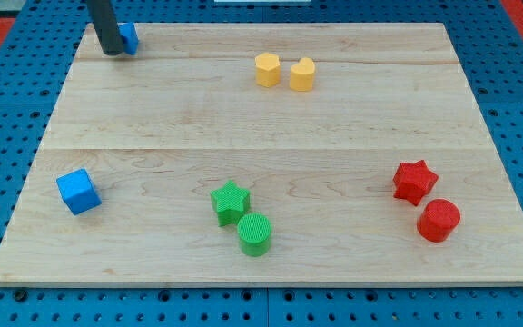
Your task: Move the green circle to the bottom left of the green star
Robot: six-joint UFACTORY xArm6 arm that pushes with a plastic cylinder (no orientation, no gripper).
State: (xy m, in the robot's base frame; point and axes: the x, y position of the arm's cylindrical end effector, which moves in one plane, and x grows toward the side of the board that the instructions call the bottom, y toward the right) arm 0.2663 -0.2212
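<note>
One green circle [254,234] is lying near the tabletop's bottom edge, touching the green star [231,202] at that star's lower right. Two red blocks are sitting toward the view's right: a red star [414,181] with a red circle [439,220] just below it. A blue cube [78,191] is resting alone near the left edge. Toward the top, a yellow hexagon [267,69] and a second yellow block [301,74] are standing just beside each other. My tip [112,52] is pressing at the top left corner, partly hiding a small blue block [130,38] behind it; the tool is a plain rod, so nothing is opening or gripping. The pale wooden tabletop [243,127] is lying on a blue perforated base [516,109].
</note>
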